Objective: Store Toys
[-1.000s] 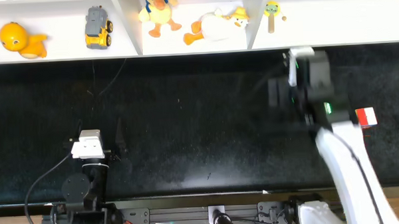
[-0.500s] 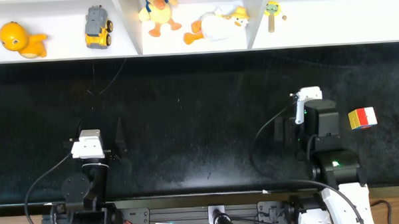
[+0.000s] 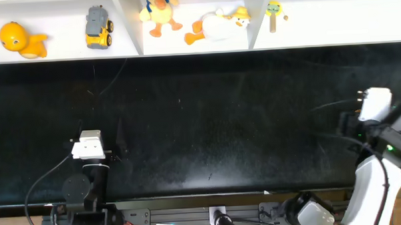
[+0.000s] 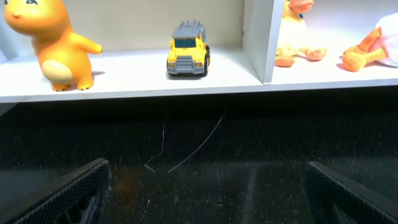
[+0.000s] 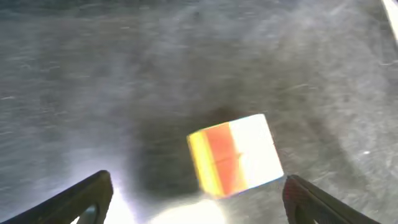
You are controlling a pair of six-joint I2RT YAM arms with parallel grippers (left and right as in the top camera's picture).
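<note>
A cube (image 5: 235, 155) with yellow, red and white stripes lies on the black mat, just ahead of my right gripper (image 5: 199, 211). That gripper is open, its fingers spread wider than the cube and apart from it. In the top view my right arm (image 3: 382, 139) stands at the mat's far right and hides the cube. My left gripper (image 4: 205, 205) is open and holds nothing, well above the mat at the front left (image 3: 99, 131), facing the shelf. An orange toy (image 4: 56, 43) and a yellow truck (image 4: 188, 48) stand on the shelf.
The white shelf (image 3: 198, 49) runs along the back, split by dividers. It holds the orange toy (image 3: 21, 38), truck (image 3: 98, 28), a yellow duck plush (image 3: 159, 14), a white duck plush (image 3: 216, 25) and a small green-yellow toy (image 3: 274, 13). The black mat (image 3: 201, 119) spans the middle.
My right arm drew back from near the shelf toward the front, then swung to the far right, and it now covers the striped cube in the top view. The left arm stayed still.
</note>
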